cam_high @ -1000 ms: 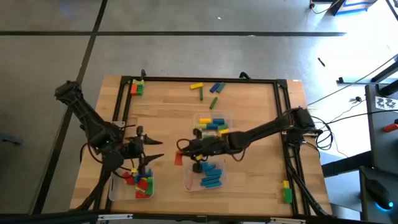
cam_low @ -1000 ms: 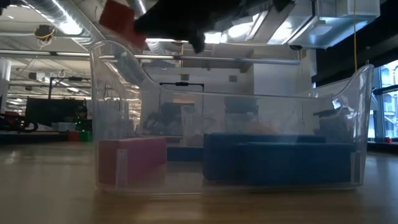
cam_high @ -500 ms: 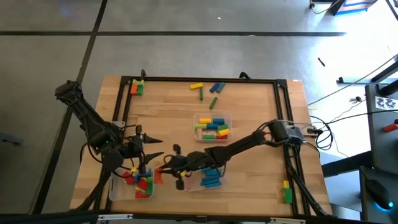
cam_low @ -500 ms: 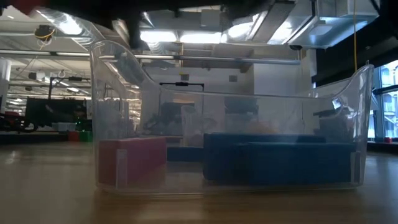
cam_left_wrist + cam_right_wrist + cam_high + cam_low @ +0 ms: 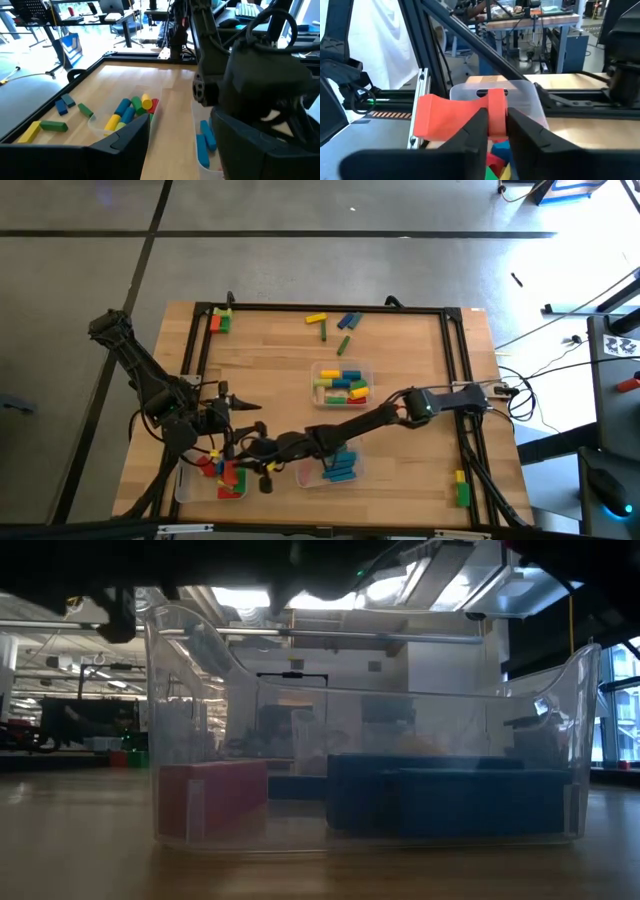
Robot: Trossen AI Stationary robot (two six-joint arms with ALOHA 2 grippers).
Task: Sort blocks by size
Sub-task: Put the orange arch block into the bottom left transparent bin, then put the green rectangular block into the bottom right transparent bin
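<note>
Wooden table (image 5: 260, 370): right pincer (image 5: 495, 131) clamps red block (image 5: 451, 117) between fingertips, above tray (image 5: 496, 93).

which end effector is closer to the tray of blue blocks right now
Right. The right end effector is just beside the tray of blue blocks, toward the left-side tray, pinching a red block. The left end effector sits farther off, open, above the left-side tray.

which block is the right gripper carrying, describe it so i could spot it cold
Start at the clear plastic tray of mixed blocks at the near-left corner of the wooden table, beside the waiting left gripper. The right gripper reaches across to hang over it, shut on a red arch-shaped wooden block. It is the only block off the surface, pinched between dark fingers.
</note>
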